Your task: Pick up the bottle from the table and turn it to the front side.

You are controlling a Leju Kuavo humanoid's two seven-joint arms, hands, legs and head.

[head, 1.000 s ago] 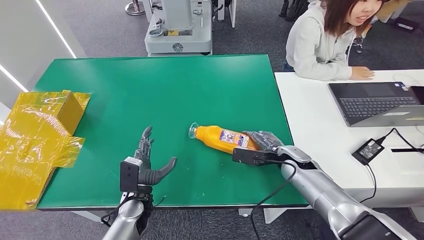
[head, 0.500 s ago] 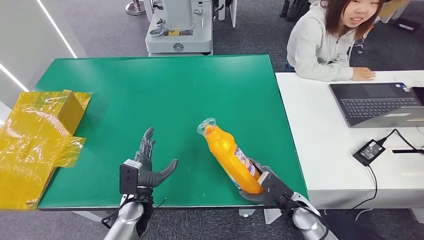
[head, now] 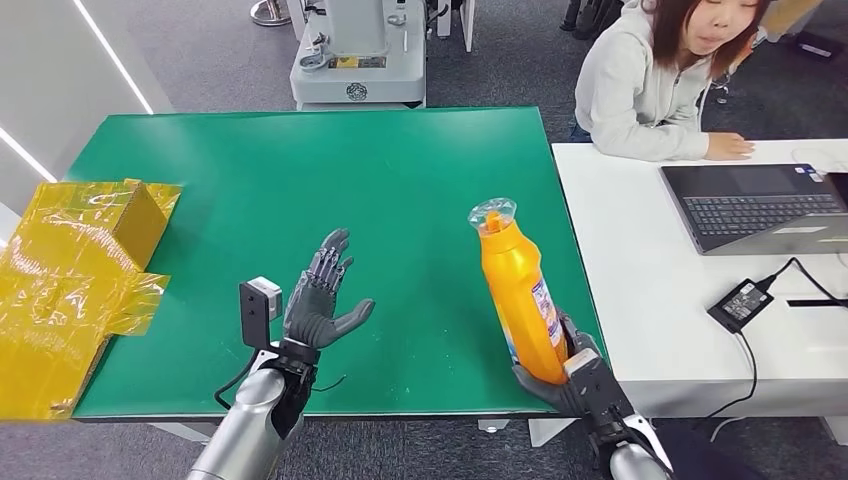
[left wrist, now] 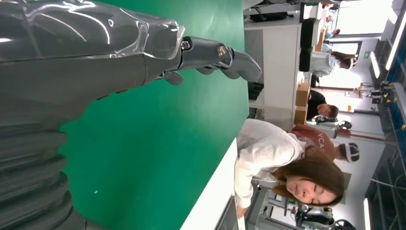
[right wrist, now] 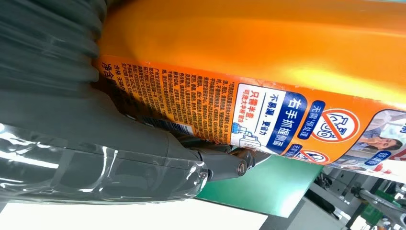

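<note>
My right hand (head: 572,375) grips the base of an orange bottle (head: 518,296) and holds it almost upright above the green table's (head: 300,190) front right corner. Clear plastic wraps the bottle's cap, which points up. Its printed label (right wrist: 287,115) faces right, and the right wrist view shows it close up beside my fingers (right wrist: 143,158). My left hand (head: 318,303) hovers open over the table's front middle, well left of the bottle; in the left wrist view its fingers (left wrist: 215,52) stretch out over the green surface.
A crumpled yellow box (head: 70,280) lies at the table's left edge. To the right stands a white desk (head: 650,290) with a laptop (head: 750,205) and a power adapter (head: 737,304). A person (head: 650,80) sits behind that desk. A grey machine (head: 358,50) stands beyond the table.
My right hand has lifted the bottle off the table and swung it from lying on its side to nearly upright, moving right. My left hand has risen slightly and shifted forward.
</note>
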